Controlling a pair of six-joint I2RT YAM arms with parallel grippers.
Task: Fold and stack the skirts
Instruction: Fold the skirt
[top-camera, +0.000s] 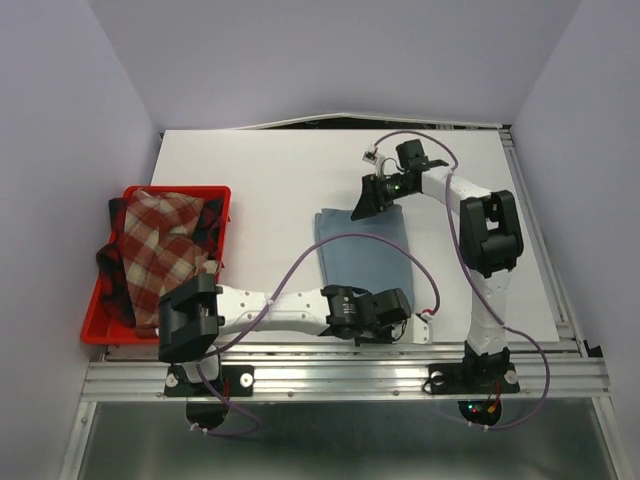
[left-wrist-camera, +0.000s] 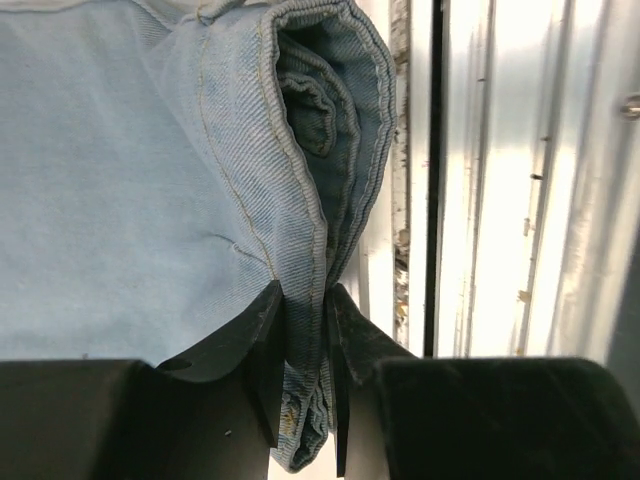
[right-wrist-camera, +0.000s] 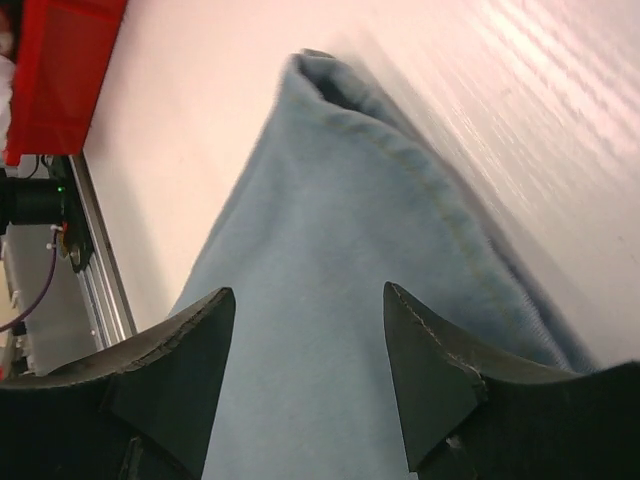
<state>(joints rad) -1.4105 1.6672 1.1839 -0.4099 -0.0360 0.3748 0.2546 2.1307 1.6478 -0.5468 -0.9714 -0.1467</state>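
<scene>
A light blue denim-like skirt (top-camera: 365, 255) lies folded in a rectangle mid-table. At its near edge, my left gripper (top-camera: 397, 303) is shut on the skirt's bunched, folded edge (left-wrist-camera: 330, 150), and the cloth hangs between the fingers (left-wrist-camera: 255, 330). My right gripper (top-camera: 366, 204) hovers at the skirt's far edge, open, with its fingertips (right-wrist-camera: 215, 310) spread above the blue cloth (right-wrist-camera: 340, 230) and nothing between them. The brick-red and cream check skirt (top-camera: 160, 245) sits crumpled in the red tray. Darker red and navy plaid cloth (top-camera: 112, 268) shows beside it.
The red plastic tray (top-camera: 225, 192) stands at the table's left side. It also shows as a red tray corner (right-wrist-camera: 60, 60) in the right wrist view. Metal rails (top-camera: 350, 375) run along the near edge, close to the left gripper. Purple cables loop from both arms.
</scene>
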